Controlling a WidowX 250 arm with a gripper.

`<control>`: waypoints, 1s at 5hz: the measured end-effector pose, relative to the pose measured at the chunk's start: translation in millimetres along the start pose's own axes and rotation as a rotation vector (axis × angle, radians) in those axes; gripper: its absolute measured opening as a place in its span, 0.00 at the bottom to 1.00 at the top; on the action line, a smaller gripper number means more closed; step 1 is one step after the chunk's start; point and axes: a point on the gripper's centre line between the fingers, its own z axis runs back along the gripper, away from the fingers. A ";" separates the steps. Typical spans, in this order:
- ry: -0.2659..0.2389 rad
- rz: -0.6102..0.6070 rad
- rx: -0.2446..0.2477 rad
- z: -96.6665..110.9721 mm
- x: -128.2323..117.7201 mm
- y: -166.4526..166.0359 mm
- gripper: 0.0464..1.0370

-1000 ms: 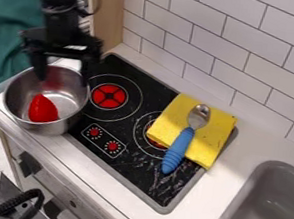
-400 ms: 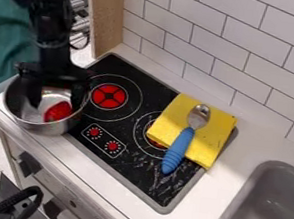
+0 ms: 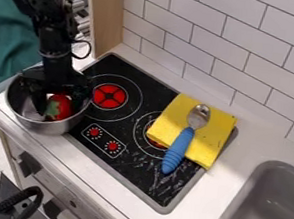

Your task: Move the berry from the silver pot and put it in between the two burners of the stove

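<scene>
The black two-finger gripper (image 3: 59,105) is down inside the round silver metal pot (image 3: 48,128) at the left, right at the red plastic berry (image 3: 60,110) with its green top; whether it grips the berry or is released, I cannot tell. The berry is in the pot, left of the black stove (image 3: 137,173).

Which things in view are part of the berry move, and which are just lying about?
Job:
- red berry, inside the silver pot
- silver pot
- stove, target between its two burners

Just there:
- yellow cloth, partly over one burner
- blue-handled spoon, on the cloth
- grey sink
</scene>
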 end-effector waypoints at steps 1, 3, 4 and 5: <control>0.000 -0.008 0.018 5.4 -1.6 -1.1 0.72; -0.143 0.001 0.071 66.9 6.2 -2.6 0.72; -0.175 0.004 0.085 85.3 9.4 -9.0 0.72; -0.218 -0.049 0.048 96.9 22.3 -43.2 0.72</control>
